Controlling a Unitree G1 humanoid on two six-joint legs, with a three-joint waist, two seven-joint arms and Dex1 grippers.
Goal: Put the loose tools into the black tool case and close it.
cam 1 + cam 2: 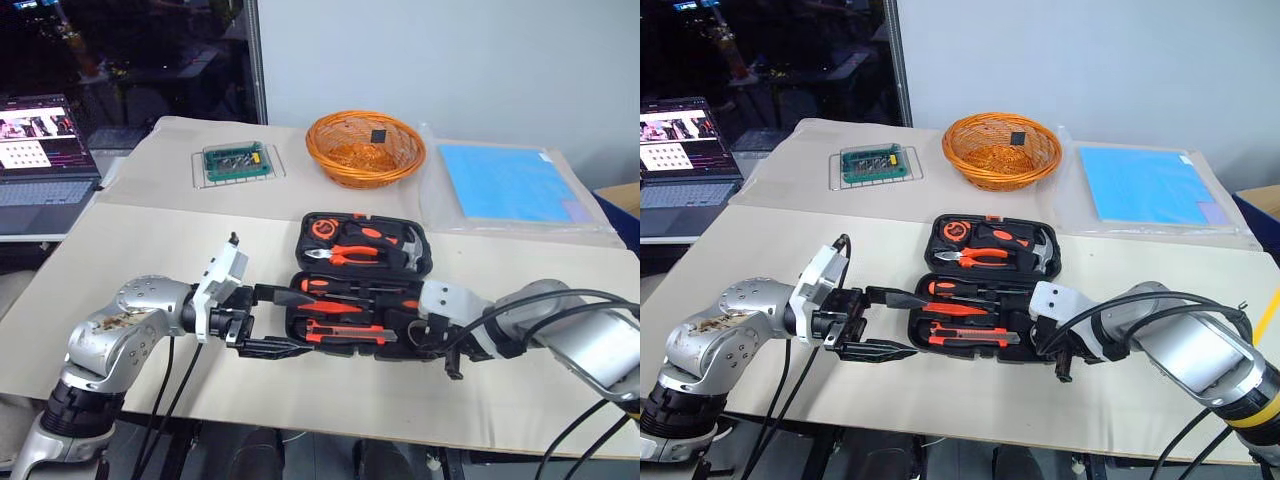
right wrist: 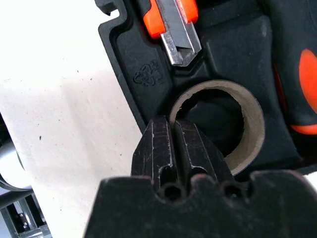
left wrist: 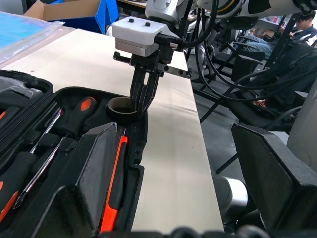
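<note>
The black tool case [image 1: 300,225] lies open in the middle of the table. Its near half holds slim orange-and-black screwdrivers [image 1: 345,290] and the orange-and-black utility knife [image 1: 345,334]. The small dark tape roll [image 3: 119,106] stands in a recess at the case's near right corner. My right gripper [image 3: 142,105] points down there, shut on the roll's thin wall [image 2: 253,130], one finger inside the ring and one outside. My left gripper [image 1: 264,320] is at the case's left edge, pointing across it, open with nothing between its fingers.
Orange-handled pliers [image 1: 345,255] and a hammer [image 1: 402,243] sit in the case's far half. Behind are an orange wicker basket [image 1: 365,150], a green board on a wire tray [image 1: 235,163] and a blue sheet [image 1: 505,183]. A laptop [image 1: 40,150] is at far left.
</note>
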